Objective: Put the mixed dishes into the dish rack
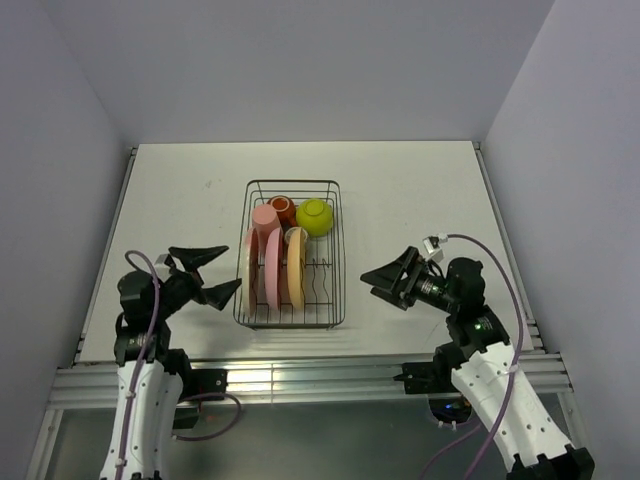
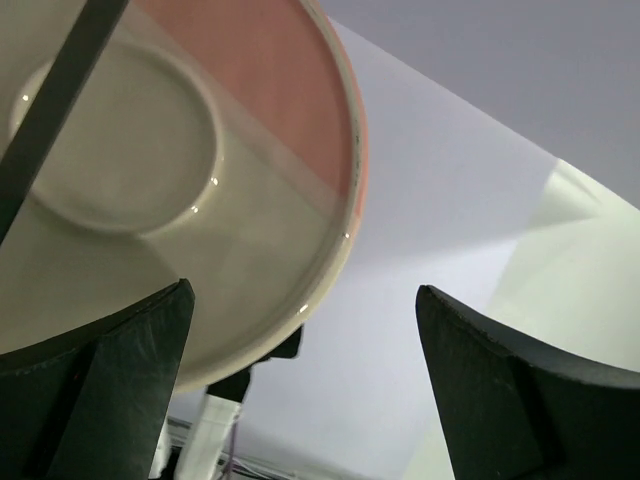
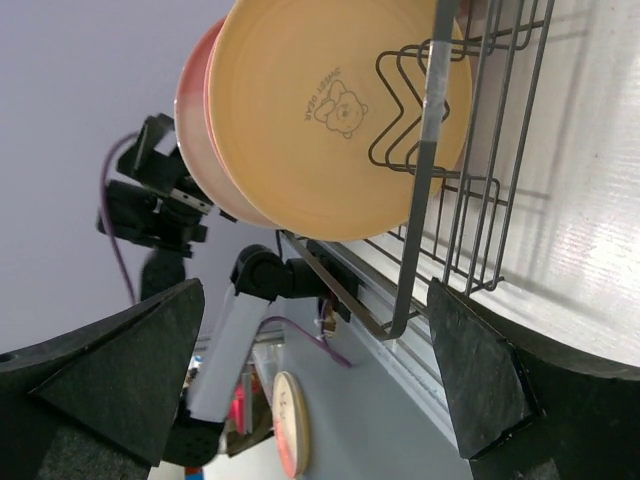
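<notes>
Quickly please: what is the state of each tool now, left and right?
Left tool: open, holding nothing.
Right tool: open, holding nothing.

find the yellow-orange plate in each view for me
top external: the yellow-orange plate stands on edge in the dish rack, rightmost of three plates.
left wrist: not in it; the pink-and-cream plate fills the upper left.
right wrist: upper middle, bear print showing, partly behind rack wire.
shared landmark: the dish rack's black wire, in top external and right wrist; the dark bar in left wrist may be it too.
</notes>
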